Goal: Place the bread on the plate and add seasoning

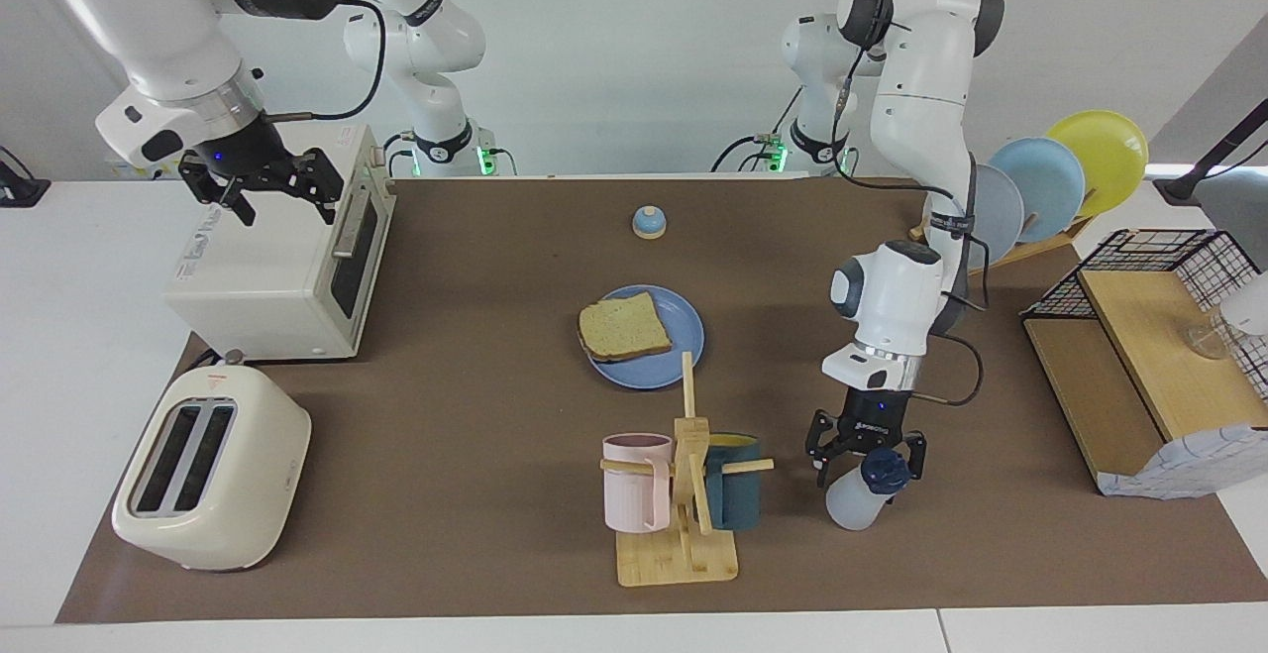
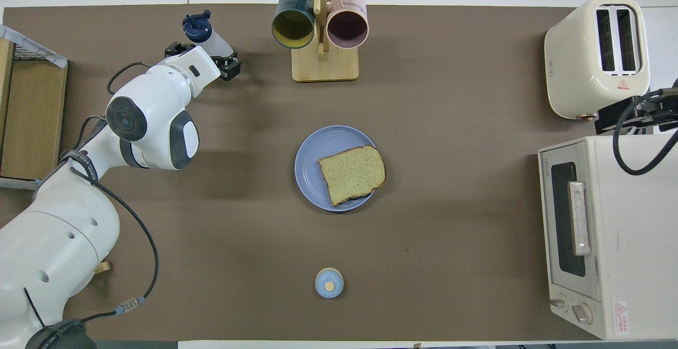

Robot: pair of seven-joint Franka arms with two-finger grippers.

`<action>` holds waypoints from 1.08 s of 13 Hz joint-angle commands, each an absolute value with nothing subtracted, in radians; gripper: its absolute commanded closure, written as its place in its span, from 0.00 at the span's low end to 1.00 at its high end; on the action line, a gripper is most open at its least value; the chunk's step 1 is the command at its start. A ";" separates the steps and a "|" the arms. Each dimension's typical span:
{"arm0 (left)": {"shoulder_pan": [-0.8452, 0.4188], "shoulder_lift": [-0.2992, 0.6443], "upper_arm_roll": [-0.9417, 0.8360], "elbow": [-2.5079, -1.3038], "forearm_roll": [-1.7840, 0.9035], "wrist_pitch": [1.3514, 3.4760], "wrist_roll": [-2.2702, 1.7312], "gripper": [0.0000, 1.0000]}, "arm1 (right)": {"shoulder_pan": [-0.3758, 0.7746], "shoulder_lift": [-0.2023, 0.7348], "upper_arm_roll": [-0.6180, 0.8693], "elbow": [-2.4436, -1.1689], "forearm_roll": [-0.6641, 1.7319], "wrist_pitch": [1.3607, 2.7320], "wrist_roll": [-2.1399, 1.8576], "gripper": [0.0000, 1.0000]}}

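Left gripper (image 1: 868,455) stands with its fingers spread wide on either side of the seasoning (image 1: 858,494), a whitish bottle with a navy cap that rests on the brown mat directly beneath it, its body between the open fingers; whether a finger touches the bottle cannot be told. White lettering on the gripper's black body is too small to read. Just beside this gripper, toward the right arm's end of the table, a wooden mug rack (image 1: 684,524) carries two mugs, one pink (image 1: 634,480) and one dark teal (image 1: 735,494). Nearer the robots than the gripper and toward the table's middle lies the plate (image 1: 684,331), one round blue plate with the bread (image 1: 622,327), a single speckled slice, resting on it. One small blue-domed bell (image 1: 648,222) sits closer still to the robots.

Right gripper (image 1: 260,187) waits in the air with its fingers apart over the top of a cream toaster oven (image 2: 609,232), which bears a small grey brand word at its door corner and a red-marked warning sticker by its two knobs, neither legible. Beside the oven stands one cream two-slot toaster (image 2: 598,55) with a red triangle label. At the left arm's end, three plates, grey (image 1: 996,212), light blue (image 1: 1040,182) and yellow (image 1: 1100,158), stand upright in a rack, near a wooden shelf (image 1: 1139,376) with a black wire basket (image 1: 1204,262).
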State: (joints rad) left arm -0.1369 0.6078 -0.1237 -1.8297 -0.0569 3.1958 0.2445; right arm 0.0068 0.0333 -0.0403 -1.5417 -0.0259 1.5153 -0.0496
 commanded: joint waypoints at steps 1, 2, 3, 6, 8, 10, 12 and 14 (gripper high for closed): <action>-0.114 0.592 -0.132 -1.907 -0.046 3.290 0.247 0.00 | -0.005 0.012 -0.034 -1.566 -0.026 1.523 -0.071 0.00; -0.107 0.591 -0.132 -1.919 -0.046 3.313 0.247 0.00 | -0.005 0.012 -0.034 -1.568 -0.026 1.523 -0.071 0.00; -0.106 0.586 -0.132 -1.927 -0.046 3.319 0.245 0.00 | -0.005 0.012 -0.034 -1.566 -0.026 1.523 -0.071 0.00; -0.086 0.501 -0.133 -2.017 -0.046 3.307 0.242 0.00 | -0.005 0.012 -0.034 -1.566 -0.026 1.523 -0.071 0.00; -0.083 0.384 -0.135 -2.118 -0.046 3.256 0.236 0.00 | -0.005 0.012 -0.034 -1.566 -0.026 1.523 -0.071 0.00; -0.095 0.260 -0.135 -2.202 -0.048 3.154 0.226 0.00 | -0.005 0.012 -0.034 -1.566 -0.026 1.523 -0.071 0.00; -0.159 0.160 -0.133 -2.288 -0.048 3.116 0.137 0.00 | -0.005 0.012 -0.034 -1.566 -0.026 1.523 -0.071 0.00; -0.224 0.114 -0.132 -2.295 -0.048 3.084 0.022 0.00 | -0.005 0.012 -0.034 -1.566 -0.026 1.523 -0.071 0.00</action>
